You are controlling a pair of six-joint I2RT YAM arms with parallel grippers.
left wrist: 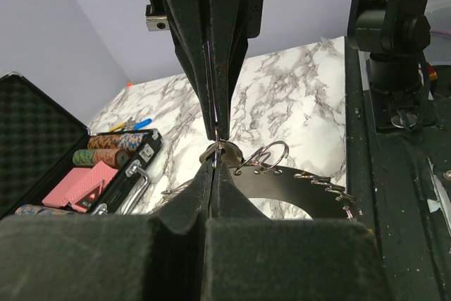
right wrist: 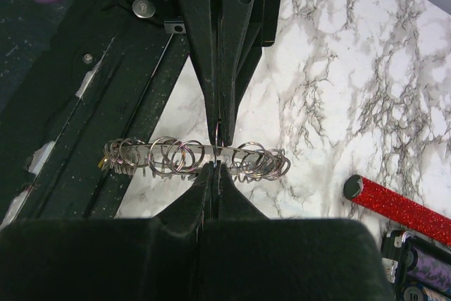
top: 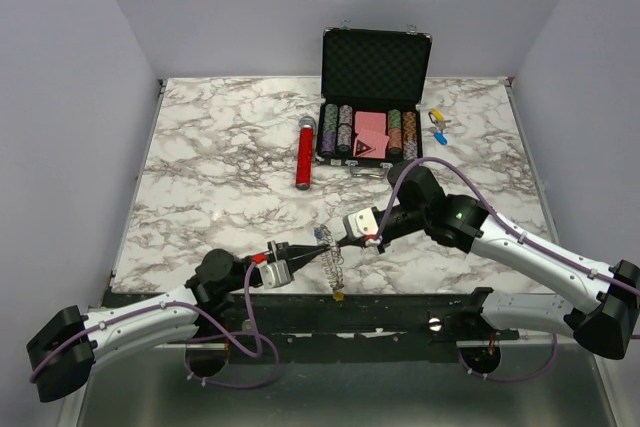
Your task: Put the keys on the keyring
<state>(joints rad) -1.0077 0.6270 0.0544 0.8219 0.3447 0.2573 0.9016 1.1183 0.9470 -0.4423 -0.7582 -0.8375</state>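
Evidently left jaws and right jaws both clamp the large thin metal keyring (right wrist: 169, 154) (its length crossing them), hung between the arms.

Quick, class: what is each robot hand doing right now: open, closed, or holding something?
Left hand: closed, pinching the keyring.
Right hand: closed, pinching the same keyring.

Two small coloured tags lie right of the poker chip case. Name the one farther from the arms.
The yellow tag. It lies farther back, while the blue tag beside it sits closer in.
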